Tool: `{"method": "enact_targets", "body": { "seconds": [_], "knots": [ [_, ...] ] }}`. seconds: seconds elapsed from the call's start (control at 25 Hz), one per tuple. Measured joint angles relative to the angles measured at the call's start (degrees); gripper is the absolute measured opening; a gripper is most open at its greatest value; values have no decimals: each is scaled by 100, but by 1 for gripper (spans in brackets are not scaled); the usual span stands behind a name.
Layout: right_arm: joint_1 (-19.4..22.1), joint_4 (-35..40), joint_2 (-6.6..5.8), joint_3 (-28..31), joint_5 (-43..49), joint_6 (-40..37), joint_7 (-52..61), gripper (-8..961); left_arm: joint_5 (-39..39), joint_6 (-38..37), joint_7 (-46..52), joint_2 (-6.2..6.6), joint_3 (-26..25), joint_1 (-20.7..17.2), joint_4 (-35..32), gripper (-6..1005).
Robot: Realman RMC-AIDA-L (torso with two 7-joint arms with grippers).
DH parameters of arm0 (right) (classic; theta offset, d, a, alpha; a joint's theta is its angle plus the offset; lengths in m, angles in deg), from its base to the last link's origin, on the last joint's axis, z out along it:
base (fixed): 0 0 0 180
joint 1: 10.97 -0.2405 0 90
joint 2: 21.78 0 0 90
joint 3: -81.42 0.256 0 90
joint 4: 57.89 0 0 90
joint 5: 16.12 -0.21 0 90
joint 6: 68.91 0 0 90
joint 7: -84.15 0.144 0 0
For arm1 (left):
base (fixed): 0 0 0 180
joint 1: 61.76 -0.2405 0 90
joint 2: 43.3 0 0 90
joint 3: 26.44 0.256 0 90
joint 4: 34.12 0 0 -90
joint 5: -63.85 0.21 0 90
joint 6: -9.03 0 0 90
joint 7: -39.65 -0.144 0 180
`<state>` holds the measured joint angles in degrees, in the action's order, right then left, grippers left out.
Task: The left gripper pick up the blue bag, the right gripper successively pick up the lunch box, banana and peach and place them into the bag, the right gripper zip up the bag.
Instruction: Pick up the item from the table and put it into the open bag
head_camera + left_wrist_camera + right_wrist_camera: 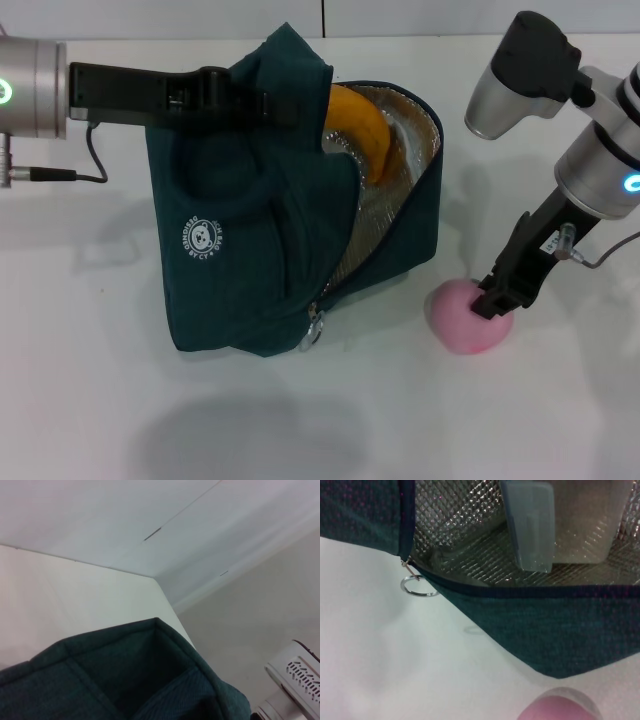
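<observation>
Peach (468,316) on table, right gripper (492,302) pressed on top, beside blue bag (260,250)

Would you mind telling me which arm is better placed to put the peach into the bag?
Right. The right gripper is already down on the peach beside the open blue bag, while the left gripper holds its top.

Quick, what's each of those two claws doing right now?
Left tool: shut on the bag, holding it up by its top.
Right tool: down on the peach; cannot tell whether it has closed.
</observation>
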<state>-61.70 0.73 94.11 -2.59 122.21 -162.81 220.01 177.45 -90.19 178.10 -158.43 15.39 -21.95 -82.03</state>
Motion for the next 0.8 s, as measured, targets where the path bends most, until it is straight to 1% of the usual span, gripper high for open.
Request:
{"method": "enact_targets", "body": {
  "seconds": [0.16, 0.4, 0.48, 0.56, 0.6, 0.64, 0.68, 0.8],
  "knots": [
    [2, 2, -4, 3, -1, -16, -16, 275, 2, -1, -2, 0, -4, 0, 0, 76],
    [90, 227, -33, 164, -65, -116, -36, 87, 0, -1, -2, 0, -1, -1, 0, 76],
    [124, 305, -38, 359, -70, -202, -39, 69, -4, -2, -2, 0, 0, -4, 0, 77],
    [161, 439, -44, 780, -70, -395, -51, 52, -9, -4, -2, 0, 1, -6, 0, 77],
    [188, 597, -52, 1201, -73, -591, -76, 43, -11, -6, -2, 0, 1, -10, 0, 77],
    [188, 597, -52, 1201, -73, -591, -76, 41, -12, -7, -2, 0, 0, -14, 0, 77],
    [204, 722, -56, 1543, -75, -761, -119, 39, -13, -8, -2, 0, 0, -22, 0, 77],
    [210, 916, -87, 2298, -104, -1125, -200, 33, -14, -9, -2, 5, -11, -40, 0, 77]
  ]
}}
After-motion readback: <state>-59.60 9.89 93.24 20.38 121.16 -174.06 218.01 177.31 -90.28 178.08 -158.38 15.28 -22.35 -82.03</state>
